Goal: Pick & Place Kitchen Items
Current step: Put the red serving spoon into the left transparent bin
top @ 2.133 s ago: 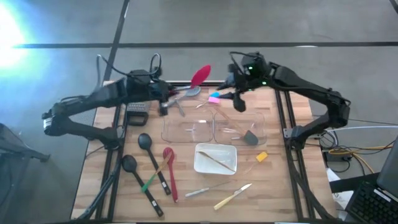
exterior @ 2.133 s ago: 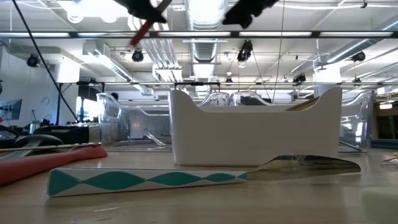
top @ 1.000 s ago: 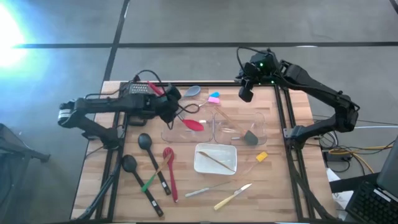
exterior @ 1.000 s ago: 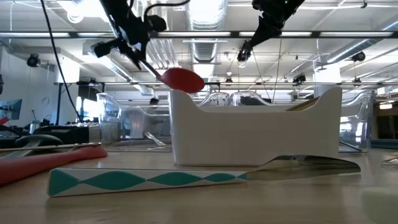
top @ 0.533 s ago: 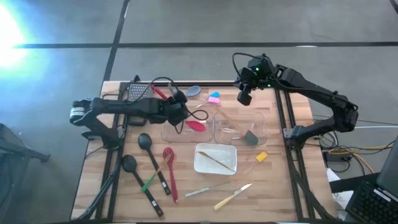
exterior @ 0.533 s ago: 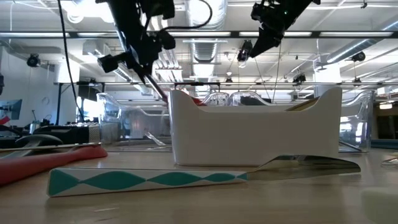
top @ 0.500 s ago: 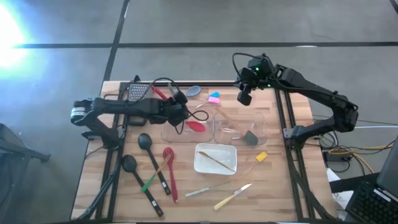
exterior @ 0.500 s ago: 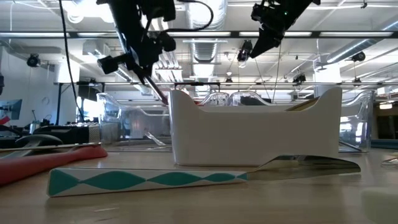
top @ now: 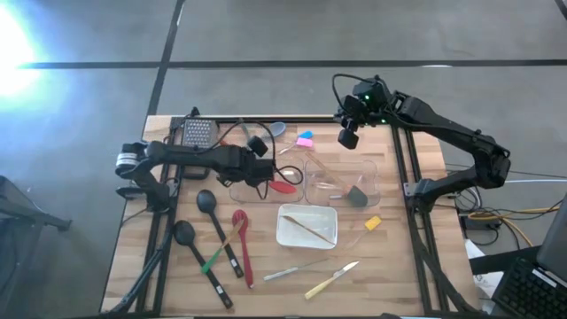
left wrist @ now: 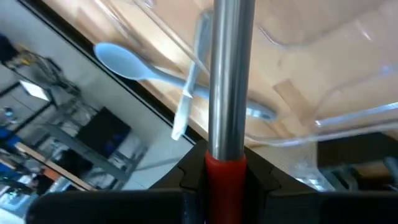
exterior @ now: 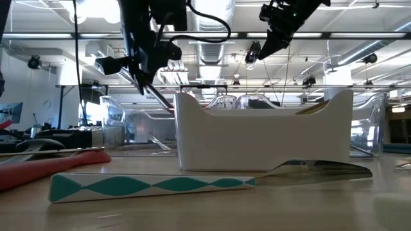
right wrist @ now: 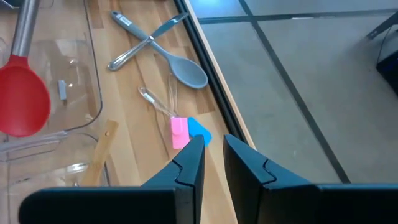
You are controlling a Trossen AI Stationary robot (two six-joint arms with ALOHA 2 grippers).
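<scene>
1. Left gripper reaches over the left clear bin, jaws clamped tight on the red grip of the red spoon. The left wrist view shows the handle running straight out from between the closed jaws.
2. The red spoon's bowl sits low inside the left clear bin, at the side nearest the right clear bin; whether it touches the bin floor, cannot tell.
3. Right gripper hangs above the far edge of the bench, just right of the pink and blue spatulas. Jaws stand nearly closed with a narrow gap between them, nothing held.
4. Grey spoon lies on the bench at the far edge, crossed with a small knife.
5. A grey spatula rests in the right clear bin.
6. White tray sits near the bench centre with a slim wooden utensil lying in it.
7. Left of the tray: two black ladles, a red spatula and a green-handled utensil, lying close together, some crossed.
8. Near edge: two small knives, side by side.
</scene>
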